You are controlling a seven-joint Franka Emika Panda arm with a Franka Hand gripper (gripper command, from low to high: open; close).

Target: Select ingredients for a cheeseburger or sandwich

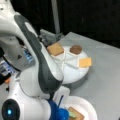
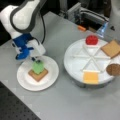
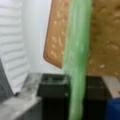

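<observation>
Gripping green round (image 2: 38, 67), fingers (image 3: 52, 85) closed

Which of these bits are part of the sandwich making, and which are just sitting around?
Part of the job:
- toast square on the paper plate
- green round on that toast, at the tool
- red round
- second toast
- patty
- cheese square

Just there:
- divided white tray
- orange bit on the table

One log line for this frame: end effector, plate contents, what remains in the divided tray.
end effector: over plate, at green round | paper plate: toast square under green | tray: red round, toast, patty, cheese
</observation>
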